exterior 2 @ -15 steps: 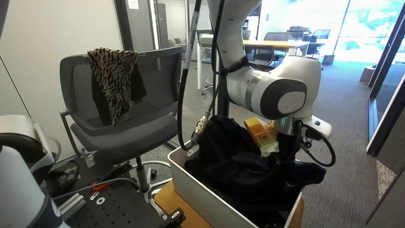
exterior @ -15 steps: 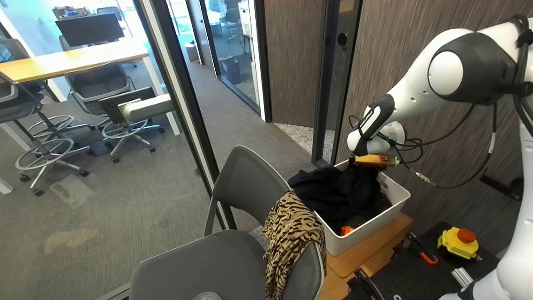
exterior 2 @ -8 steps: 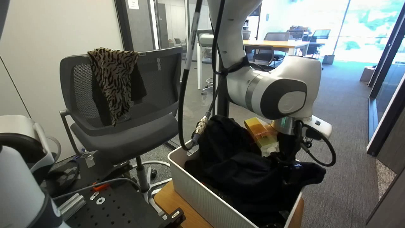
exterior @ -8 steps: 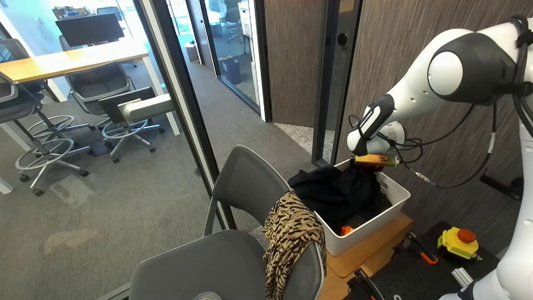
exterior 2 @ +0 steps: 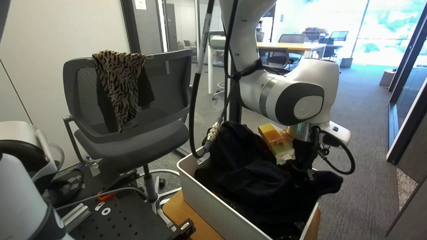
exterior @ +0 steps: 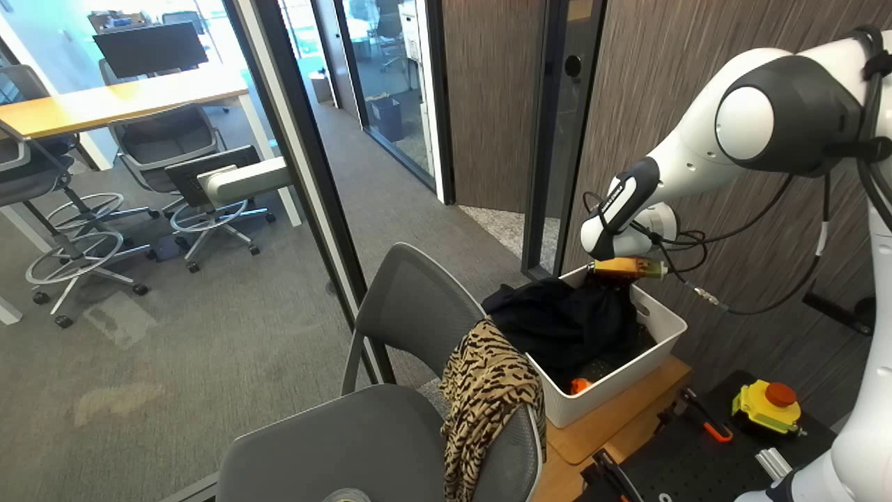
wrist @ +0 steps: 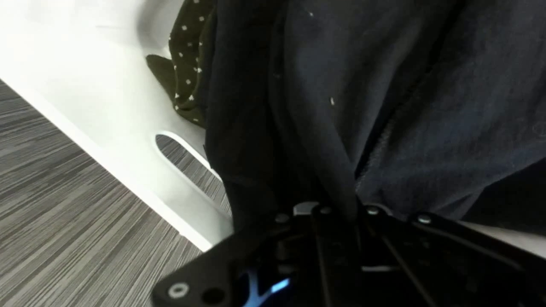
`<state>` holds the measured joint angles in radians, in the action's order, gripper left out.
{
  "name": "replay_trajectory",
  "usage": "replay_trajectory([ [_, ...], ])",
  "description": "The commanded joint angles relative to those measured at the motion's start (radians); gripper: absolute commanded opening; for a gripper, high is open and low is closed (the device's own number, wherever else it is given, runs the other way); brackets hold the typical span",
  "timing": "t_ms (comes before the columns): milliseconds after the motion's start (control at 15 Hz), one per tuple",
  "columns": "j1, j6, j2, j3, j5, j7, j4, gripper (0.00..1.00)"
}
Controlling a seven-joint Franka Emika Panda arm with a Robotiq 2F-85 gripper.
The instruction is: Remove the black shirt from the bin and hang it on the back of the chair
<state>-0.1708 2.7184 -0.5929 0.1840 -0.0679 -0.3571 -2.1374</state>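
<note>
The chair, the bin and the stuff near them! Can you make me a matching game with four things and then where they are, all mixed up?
Things:
1. black shirt
2. striped cloth
3. red button
4. white bin

Places:
A. on top of a yellow casing
B. standing on a wooden surface
C. heaped up in the white bin
D. draped over the back of the chair

Right pairs: 1-C, 2-D, 3-A, 4-B.
</note>
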Motion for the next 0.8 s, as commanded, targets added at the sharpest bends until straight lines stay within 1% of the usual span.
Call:
replay_trajectory([
  [0,0.011,-0.004,-0.013,0.012,-0.024,0.026,0.026,0.00],
  [67,0.011,-0.004,-0.013,0.012,-0.024,0.026,0.027,0.02],
  [333,0.004,-0.005,-0.006,0.004,-0.030,0.035,0.024,0.01],
  [533,0.001,-0.010,0.048,-0.011,-0.036,0.056,0.007,0.01],
  [733,0.020,-0.025,0.116,-0.015,-0.026,0.065,0.004,0.01],
])
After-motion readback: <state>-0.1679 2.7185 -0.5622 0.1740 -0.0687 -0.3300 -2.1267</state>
